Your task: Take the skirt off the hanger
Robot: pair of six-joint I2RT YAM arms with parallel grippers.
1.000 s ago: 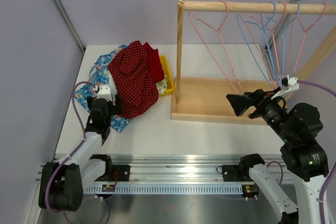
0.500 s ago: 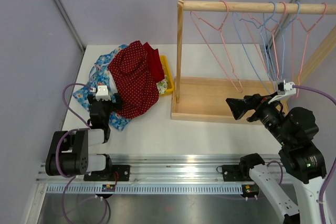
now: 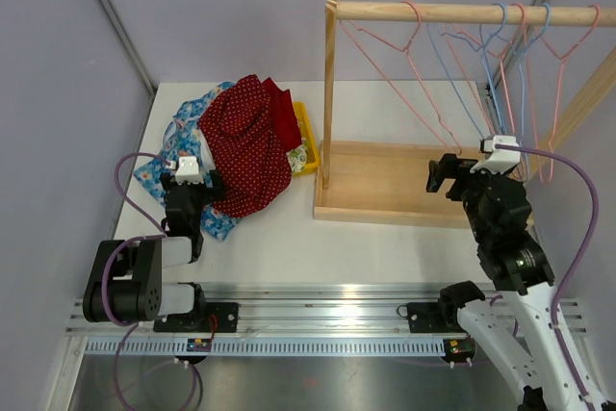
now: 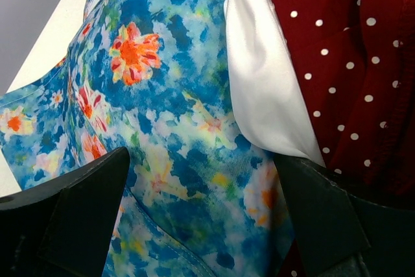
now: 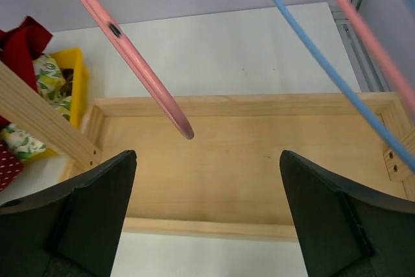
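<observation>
Several wire hangers (image 3: 502,84) hang from the wooden rail (image 3: 462,12), and every one that shows is bare, so the removal itself looks done. The clothes lie heaped on the bench (image 3: 289,238) at the far left, the red dotted skirt (image 3: 245,146) on top and the blue floral skirt (image 3: 154,175) spread beneath it and toward the near edge. The left fingers (image 3: 188,201) stand spread wide and hold nothing. They sit low at the near rim of that heap, and the left wrist view shows blue floral cloth and a strip of white lining (image 4: 266,89) filling the gap between them. The right fingers (image 3: 445,175) are likewise released and empty. They are over the rack's wooden base (image 5: 246,173), with a pink hanger (image 5: 130,55) and a blue hanger (image 5: 318,47) slanting across just ahead of them. What remains, I judge, is a clean withdrawal. The left arm is already home and should stay still, or a fingertip may snag a fold and drag the pile. The right arm should back out low along the base, keeping its wrist and cable clear of the dangling wires so that none gets hooked or set swinging.
</observation>
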